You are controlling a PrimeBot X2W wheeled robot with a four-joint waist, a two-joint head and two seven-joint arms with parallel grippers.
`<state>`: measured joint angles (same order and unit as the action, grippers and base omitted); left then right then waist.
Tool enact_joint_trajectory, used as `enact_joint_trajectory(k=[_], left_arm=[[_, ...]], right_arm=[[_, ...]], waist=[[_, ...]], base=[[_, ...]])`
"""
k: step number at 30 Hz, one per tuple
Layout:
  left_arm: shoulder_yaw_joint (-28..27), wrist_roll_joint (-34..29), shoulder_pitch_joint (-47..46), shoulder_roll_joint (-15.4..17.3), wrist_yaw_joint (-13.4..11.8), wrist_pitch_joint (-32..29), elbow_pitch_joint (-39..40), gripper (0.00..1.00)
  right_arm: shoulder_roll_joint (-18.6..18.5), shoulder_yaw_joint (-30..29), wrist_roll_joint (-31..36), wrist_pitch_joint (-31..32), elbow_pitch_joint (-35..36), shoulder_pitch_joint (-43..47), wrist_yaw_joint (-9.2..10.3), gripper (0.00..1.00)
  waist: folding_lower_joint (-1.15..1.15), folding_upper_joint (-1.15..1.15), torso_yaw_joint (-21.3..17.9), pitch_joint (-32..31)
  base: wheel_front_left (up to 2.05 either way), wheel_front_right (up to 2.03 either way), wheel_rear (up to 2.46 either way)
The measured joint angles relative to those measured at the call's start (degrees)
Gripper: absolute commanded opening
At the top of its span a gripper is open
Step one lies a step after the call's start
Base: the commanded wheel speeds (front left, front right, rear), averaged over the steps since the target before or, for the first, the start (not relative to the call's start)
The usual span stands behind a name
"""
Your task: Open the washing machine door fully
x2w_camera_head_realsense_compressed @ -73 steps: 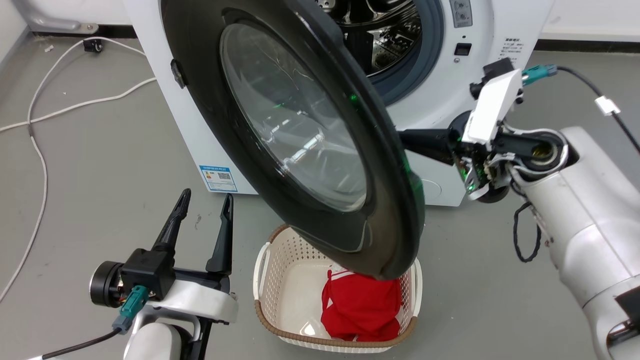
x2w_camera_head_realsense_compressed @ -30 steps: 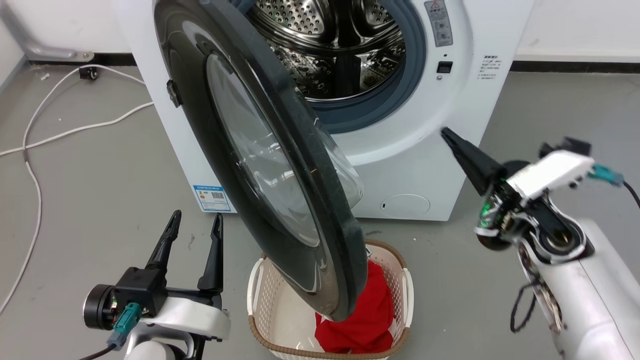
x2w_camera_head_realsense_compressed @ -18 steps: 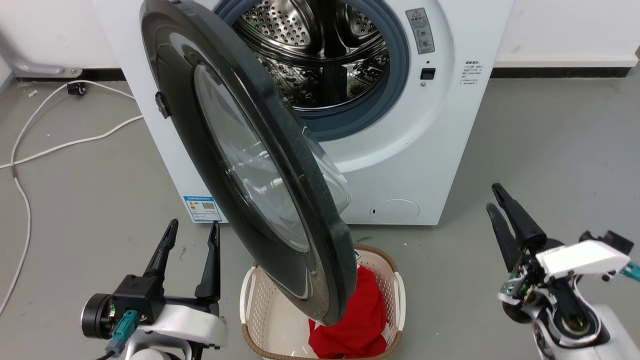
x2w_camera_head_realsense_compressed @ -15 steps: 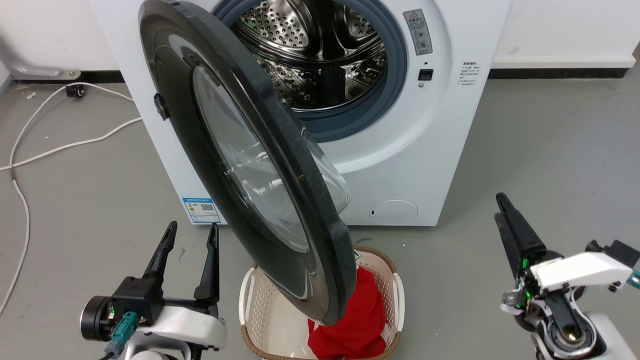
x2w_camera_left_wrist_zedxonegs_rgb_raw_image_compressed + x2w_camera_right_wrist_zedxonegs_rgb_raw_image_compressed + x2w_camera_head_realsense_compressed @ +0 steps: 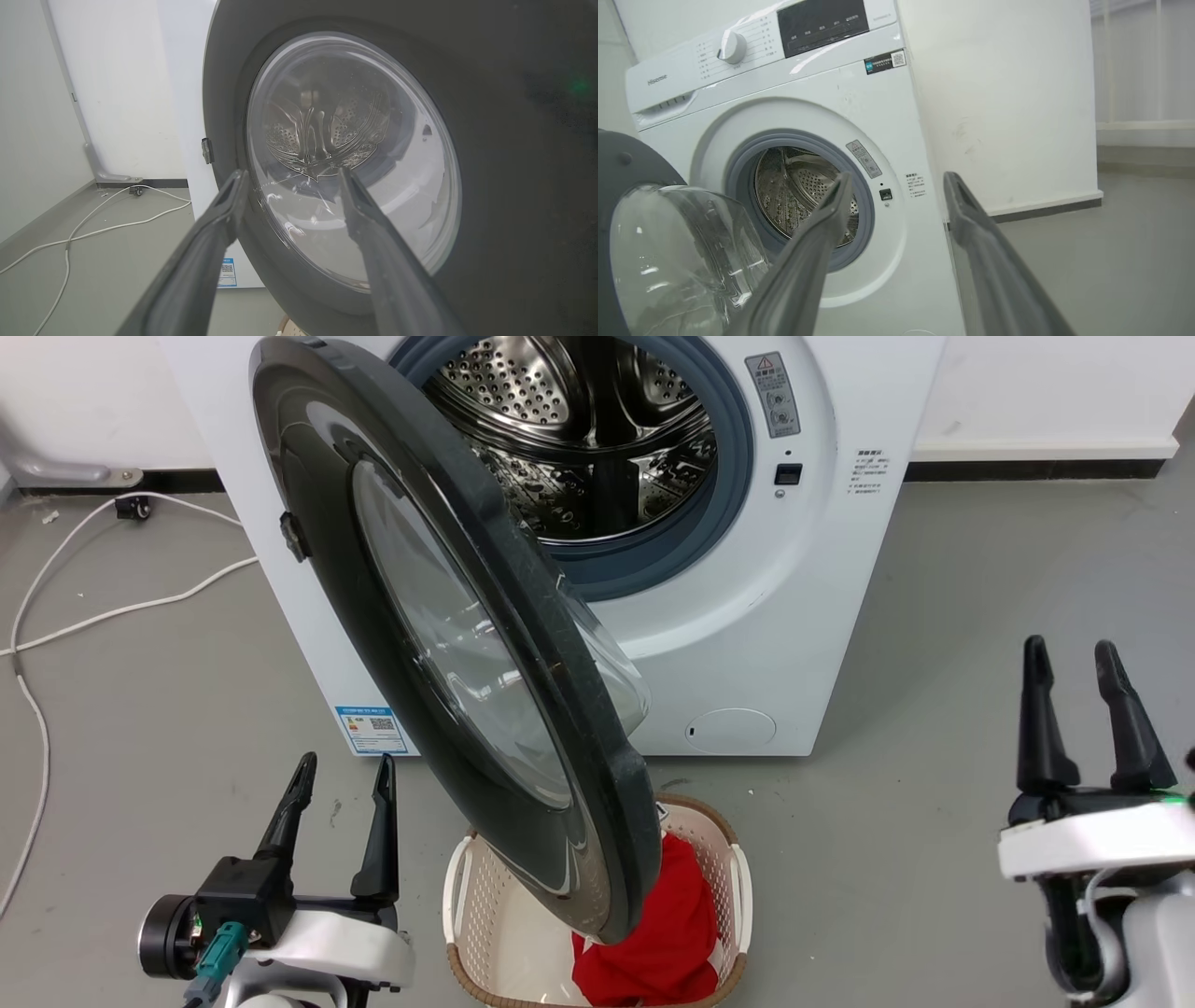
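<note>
- Head view: the washing machine door [image 5: 448, 644] stands swung out from the white machine [image 5: 794, 616], with the steel drum [image 5: 579, 420] exposed. The door's lower edge hangs over the basket [image 5: 742, 887] holding a red cloth [image 5: 653, 952].
- Your left gripper [image 5: 345, 763] is at lower left, jaws spread and empty, near the door but not touching it. Your right gripper [image 5: 1069, 647] is at lower right, jaws spread and empty, well apart from the door.
- Left wrist view: the door's outer face [image 5: 490, 140] is right ahead of the spread fingers [image 5: 210, 242].
- Right wrist view: the spread fingers [image 5: 980, 242] point at the machine front, and the door's glass bowl [image 5: 668, 242] is at left.
</note>
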<state>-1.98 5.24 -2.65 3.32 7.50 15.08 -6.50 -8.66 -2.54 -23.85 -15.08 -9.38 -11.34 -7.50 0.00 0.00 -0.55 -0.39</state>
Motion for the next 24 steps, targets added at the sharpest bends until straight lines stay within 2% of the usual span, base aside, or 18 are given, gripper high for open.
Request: enact_joint_trajectory(k=[4, 9, 13, 24], left_arm=[[-0.02, -0.04, 0.00, -0.02, 0.00, 0.00, 0.04, 1.00], [-0.01, -0.44, -0.04, -0.04, 0.00, -0.01, 0.03, 1.00], [0.02, -0.53, -0.13, -0.02, 0.00, -0.01, 0.02, 1.00], [0.15, -0.60, -0.21, 0.16, 0.00, -0.01, -0.04, 1.00]], right_arm=[[3.57, -0.73, 13.06, 0.03, 6.16, 3.57, 0.00, 1.00], [5.31, -0.10, 21.20, 1.52, 9.14, 8.07, 0.00, 1.00], [5.58, 0.24, 22.53, 2.03, 7.16, 10.34, 0.00, 1.00], [5.69, 1.92, 19.68, 1.14, 2.86, 10.34, -0.01, 1.00]], waist=[[0.00, 0.00, 0.03, 0.10], [0.00, 0.00, 0.16, 0.20], [0.00, 0.00, 0.24, 0.29], [0.00, 0.00, 0.06, 0.44]], base=[[0.00, 0.00, 0.00], [0.00, 0.00, 0.00], [0.00, 0.00, 0.00], [0.00, 0.00, 0.00]])
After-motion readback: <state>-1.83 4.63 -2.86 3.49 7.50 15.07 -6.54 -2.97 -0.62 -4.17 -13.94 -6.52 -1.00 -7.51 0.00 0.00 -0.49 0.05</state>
